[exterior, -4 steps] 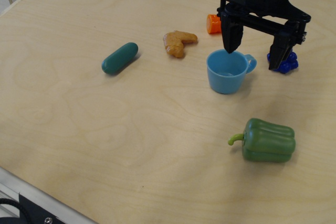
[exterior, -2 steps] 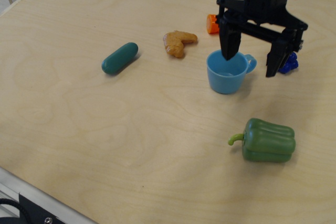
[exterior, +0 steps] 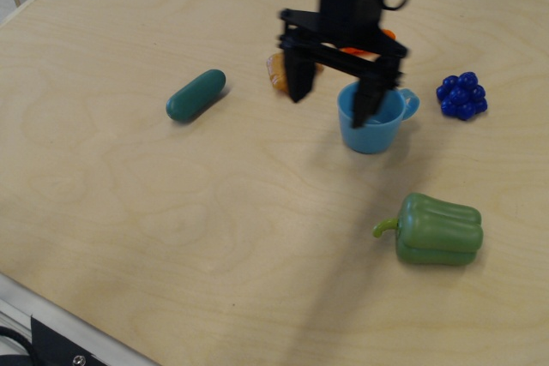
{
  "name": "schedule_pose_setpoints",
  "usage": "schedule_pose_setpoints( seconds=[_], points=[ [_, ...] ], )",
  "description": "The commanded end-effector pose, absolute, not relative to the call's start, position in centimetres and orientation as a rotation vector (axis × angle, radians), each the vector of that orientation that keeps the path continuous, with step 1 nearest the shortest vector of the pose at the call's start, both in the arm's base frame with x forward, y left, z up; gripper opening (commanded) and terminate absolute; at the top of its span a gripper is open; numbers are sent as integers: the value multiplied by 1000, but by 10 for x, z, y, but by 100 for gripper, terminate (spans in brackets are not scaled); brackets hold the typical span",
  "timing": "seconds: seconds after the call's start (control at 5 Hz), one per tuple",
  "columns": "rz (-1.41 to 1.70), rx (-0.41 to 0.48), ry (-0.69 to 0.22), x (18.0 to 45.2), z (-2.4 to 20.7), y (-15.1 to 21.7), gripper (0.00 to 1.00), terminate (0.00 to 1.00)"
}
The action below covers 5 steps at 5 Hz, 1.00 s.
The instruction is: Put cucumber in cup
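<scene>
The dark teal-green cucumber (exterior: pixel 196 95) lies on the wooden table at the left, tilted with its upper end to the right. The light blue cup (exterior: pixel 374 126) stands upright right of centre, its handle pointing right. My black gripper (exterior: pixel 333 102) hangs open and empty above the table. Its left finger is in front of the orange-brown toy and its right finger is over the cup's rim. The gripper is well to the right of the cucumber and does not touch it.
A green bell pepper (exterior: pixel 438 230) lies at the lower right. Blue grapes (exterior: pixel 461 96) sit right of the cup. An orange-brown toy (exterior: pixel 277 71) is partly hidden behind the gripper. The table's front edge runs along the lower left.
The gripper has moved left, from beside the blue grapes to over the cup's left side, staying open. The grapes are now uncovered. No object has moved.
</scene>
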<state>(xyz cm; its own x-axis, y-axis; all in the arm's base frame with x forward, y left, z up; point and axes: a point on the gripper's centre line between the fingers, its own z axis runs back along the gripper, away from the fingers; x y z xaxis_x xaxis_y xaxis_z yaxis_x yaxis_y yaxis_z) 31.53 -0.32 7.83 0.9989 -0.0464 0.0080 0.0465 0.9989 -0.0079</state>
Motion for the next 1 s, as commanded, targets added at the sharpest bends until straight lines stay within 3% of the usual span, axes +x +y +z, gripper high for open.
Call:
schedule_pose_setpoints(
  seconds=[0.0,0.6,0.8],
  points=[
    [11,46,-67,318,91,70,100,0],
    [-140,97,-53,337,65,124,100,0],
    [-161,75,-105,344,53,127,100,0]
  ],
)
